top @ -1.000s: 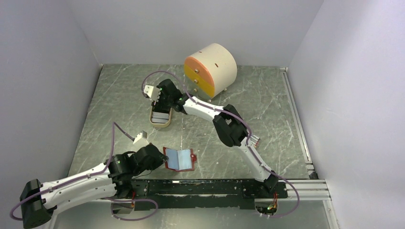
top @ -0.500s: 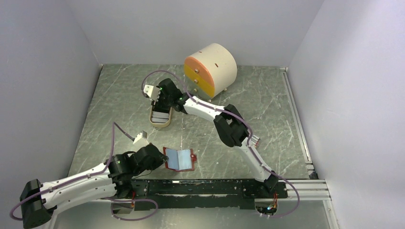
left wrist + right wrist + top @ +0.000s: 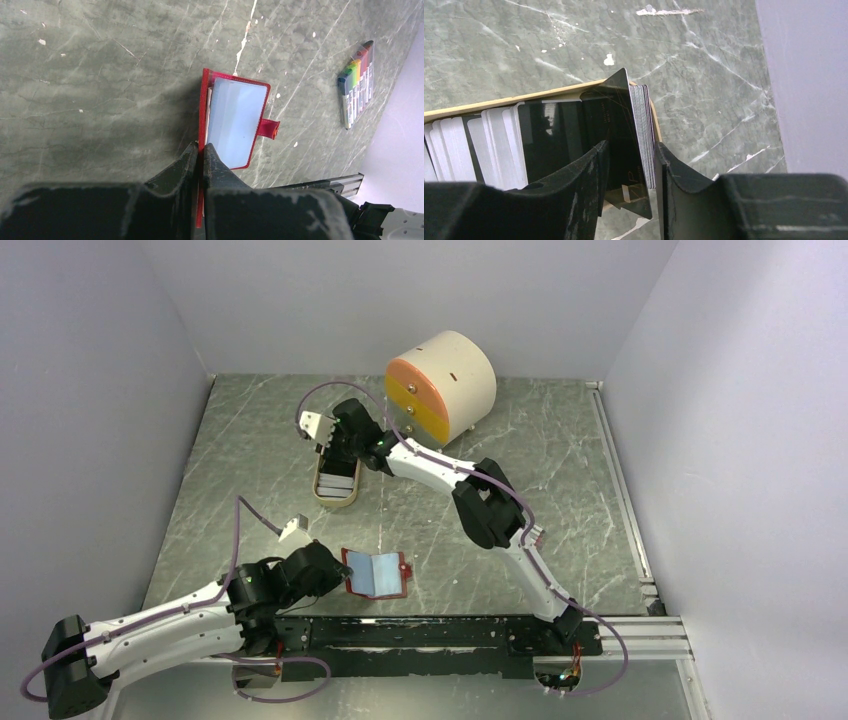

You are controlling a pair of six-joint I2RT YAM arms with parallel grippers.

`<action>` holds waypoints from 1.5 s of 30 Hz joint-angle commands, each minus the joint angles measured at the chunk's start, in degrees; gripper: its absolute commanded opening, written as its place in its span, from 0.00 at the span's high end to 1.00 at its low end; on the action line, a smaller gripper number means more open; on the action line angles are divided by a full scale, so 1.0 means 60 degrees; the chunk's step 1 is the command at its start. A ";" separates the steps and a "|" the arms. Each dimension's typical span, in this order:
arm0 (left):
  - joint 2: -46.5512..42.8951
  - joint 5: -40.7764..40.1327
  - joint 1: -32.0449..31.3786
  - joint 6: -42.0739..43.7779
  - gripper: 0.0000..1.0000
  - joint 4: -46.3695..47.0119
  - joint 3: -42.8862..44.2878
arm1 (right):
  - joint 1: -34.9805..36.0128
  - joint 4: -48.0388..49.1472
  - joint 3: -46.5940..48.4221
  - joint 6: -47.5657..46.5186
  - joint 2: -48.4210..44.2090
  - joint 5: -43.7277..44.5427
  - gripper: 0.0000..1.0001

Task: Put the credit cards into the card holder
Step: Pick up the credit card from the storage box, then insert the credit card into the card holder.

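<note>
Jaws on my left gripper (image 3: 200, 147) are clamped on the wallet (image 3: 235, 120) edge; right gripper (image 3: 629, 147) is closing on a stack of cards (image 3: 624, 110) in the tray (image 3: 499, 101). Nothing loaded yet, I'd say.

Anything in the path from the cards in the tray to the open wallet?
Nothing visible. The top view shows bare table between the tray holding the credit cards and the open card holder. The left gripper pinches only its left edge, leaving the blue pocket uncovered.

The table (image 3: 352, 535) lies bare between tan tray (image 3: 336, 504) and card holder (image 3: 376, 574); a round drawer box (image 3: 441, 385) stands behind.
</note>
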 commanded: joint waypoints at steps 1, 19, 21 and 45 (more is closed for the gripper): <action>0.0025 -0.0018 -0.0041 0.0130 0.91 0.0157 0.0256 | -0.0030 0.0020 0.0272 0.0011 -0.0363 -0.0260 0.62; 0.0148 -0.0347 -0.0041 -0.0245 0.91 -0.0335 0.0279 | -0.0058 -0.0370 -0.1303 0.1701 -0.2393 -0.2518 1.00; 0.0171 -0.0454 -0.0041 -0.0317 0.91 -0.0479 0.0264 | -0.0074 -0.0334 -0.1684 0.2562 -0.2844 -0.2444 1.00; 0.1136 0.0315 0.0458 -0.0314 0.91 0.1558 -0.0878 | 0.0388 0.6119 -1.4394 1.4868 -1.0665 -0.1517 1.00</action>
